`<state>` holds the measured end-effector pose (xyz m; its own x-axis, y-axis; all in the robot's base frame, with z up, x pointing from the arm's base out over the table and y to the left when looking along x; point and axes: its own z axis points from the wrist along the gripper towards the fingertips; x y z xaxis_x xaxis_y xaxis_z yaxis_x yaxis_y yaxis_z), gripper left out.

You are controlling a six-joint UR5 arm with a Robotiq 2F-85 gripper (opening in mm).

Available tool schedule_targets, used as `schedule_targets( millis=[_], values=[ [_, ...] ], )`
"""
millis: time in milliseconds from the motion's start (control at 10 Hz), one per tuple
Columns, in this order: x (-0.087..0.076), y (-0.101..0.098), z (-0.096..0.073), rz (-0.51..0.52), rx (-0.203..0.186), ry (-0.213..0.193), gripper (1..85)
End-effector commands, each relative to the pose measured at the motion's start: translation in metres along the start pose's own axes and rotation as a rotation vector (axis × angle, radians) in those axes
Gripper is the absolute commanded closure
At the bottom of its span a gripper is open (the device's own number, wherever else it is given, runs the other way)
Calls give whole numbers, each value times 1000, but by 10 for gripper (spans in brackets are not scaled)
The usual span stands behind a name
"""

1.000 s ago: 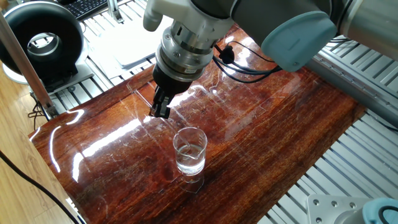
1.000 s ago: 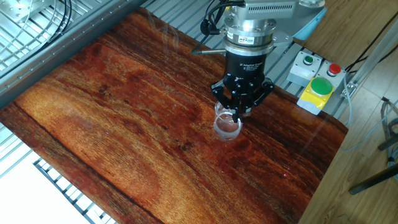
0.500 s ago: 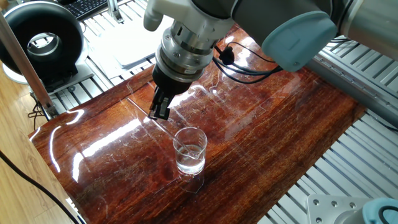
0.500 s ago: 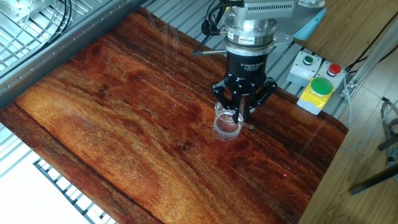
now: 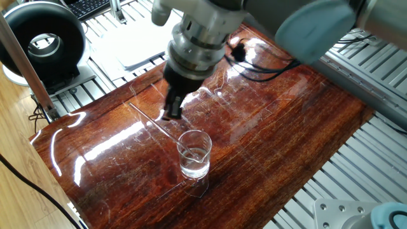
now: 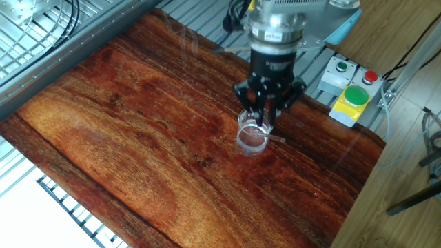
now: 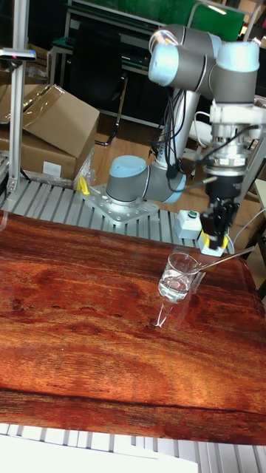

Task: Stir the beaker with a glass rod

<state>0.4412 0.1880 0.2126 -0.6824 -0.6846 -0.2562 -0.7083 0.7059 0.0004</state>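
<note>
From one fixed view, my claw has lifted and shifted right, clear of the one glass rod, which slants into the single beaker. From the other fixed view, one beaker stands on the table. In the tall view, the rod tilts across the rim.

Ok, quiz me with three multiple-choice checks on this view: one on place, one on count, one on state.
1. The lower end of the glass rod is: A in the beaker; B on the floor; C in a box.
2. Beakers on the table: A one; B two; C three.
3. The hand is: A open, empty; B shut on the glass rod; C out of view.
Answers: 1 A, the tilted rod dips past the rim; 2 A, only one stands there; 3 A, it is clear of the rod.
</note>
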Motion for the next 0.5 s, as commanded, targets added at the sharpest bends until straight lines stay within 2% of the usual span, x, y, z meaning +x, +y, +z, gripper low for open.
schedule_targets(
  millis=[0, 100, 200, 300, 400],
  values=[
    [77, -21, -47, -14, 61, 263, 787],
    [79, -20, -52, -2, 50, 263, 847],
    [77, -25, -52, 43, 74, 251, 847],
    [80, -40, -53, 78, 134, 263, 847],
    [85, -41, -54, 119, 142, 278, 847]
  ],
)
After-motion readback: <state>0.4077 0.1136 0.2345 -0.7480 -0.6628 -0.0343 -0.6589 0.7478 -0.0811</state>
